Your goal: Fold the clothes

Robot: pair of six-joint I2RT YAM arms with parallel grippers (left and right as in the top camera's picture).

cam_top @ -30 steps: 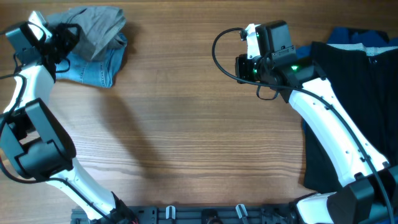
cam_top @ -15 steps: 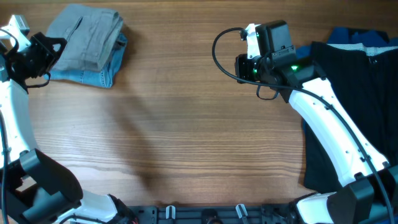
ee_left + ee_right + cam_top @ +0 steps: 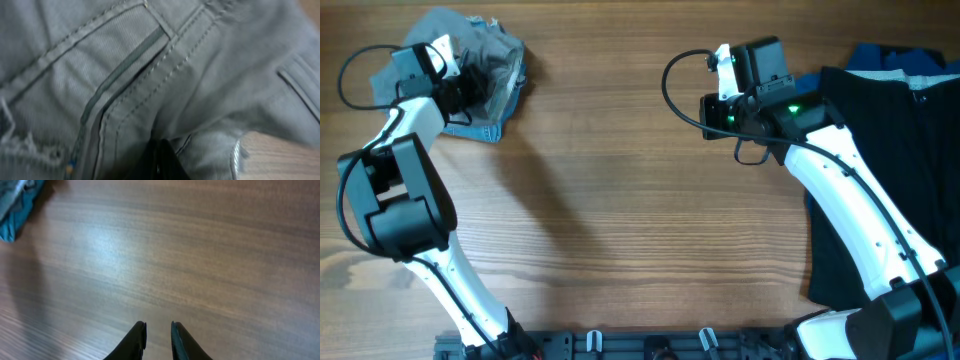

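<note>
The clothes, grey cloth shorts (image 3: 498,48), lie bunched on top of light-blue denim shorts (image 3: 480,128) at the table's far left corner. My left gripper (image 3: 470,88) sits on this pile. In the left wrist view the grey shorts (image 3: 200,60) fill the frame, showing a pocket slit and seams. There my left gripper (image 3: 160,156) is shut, its dark tips pinched into a fold of the grey cloth. My right gripper (image 3: 712,108) hangs over bare wood at the far middle. Its fingers (image 3: 158,327) stand a little apart with nothing between them.
A large black garment (image 3: 890,170) covers the right side of the table, with a blue garment (image 3: 890,55) behind it. A corner of the far-left pile (image 3: 15,215) shows at the top left of the right wrist view. The wooden table (image 3: 640,220) spans the middle.
My left arm swung from the pile's left edge back over it. The grey shorts, flat half a second ago, are now rumpled. The right arm has not moved.
</note>
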